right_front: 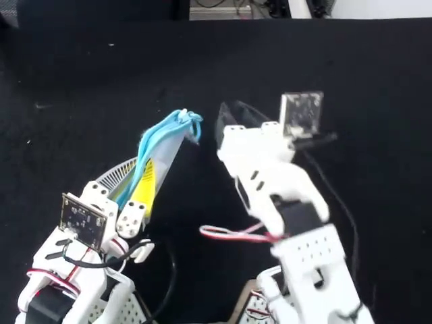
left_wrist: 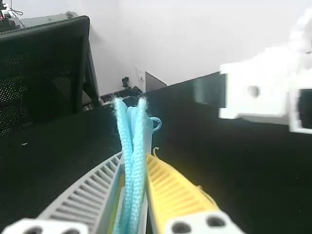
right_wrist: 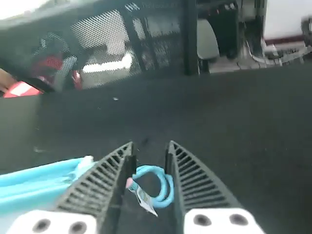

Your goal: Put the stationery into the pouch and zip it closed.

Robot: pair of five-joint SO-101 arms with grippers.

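One pouch edge in left gripper — right gripper parted beside loop.

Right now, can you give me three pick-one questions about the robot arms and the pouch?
1. Where is the blue loop?
A. on a chair
B. between the right end effector's fingers
C. under a book

2. What colours are the left end effector's fingers?
A. both black
B. red and green
C. grey and yellow

3. What is the left end effector doing?
A. shut on the pouch
B. open with nothing in it
C. holding a pencil

Answers:
1 B: the right wrist view shows the loop between the two black fingers.
2 C: the left wrist view shows one grey finger and one yellow one.
3 A: both fingers press the pouch from either side.
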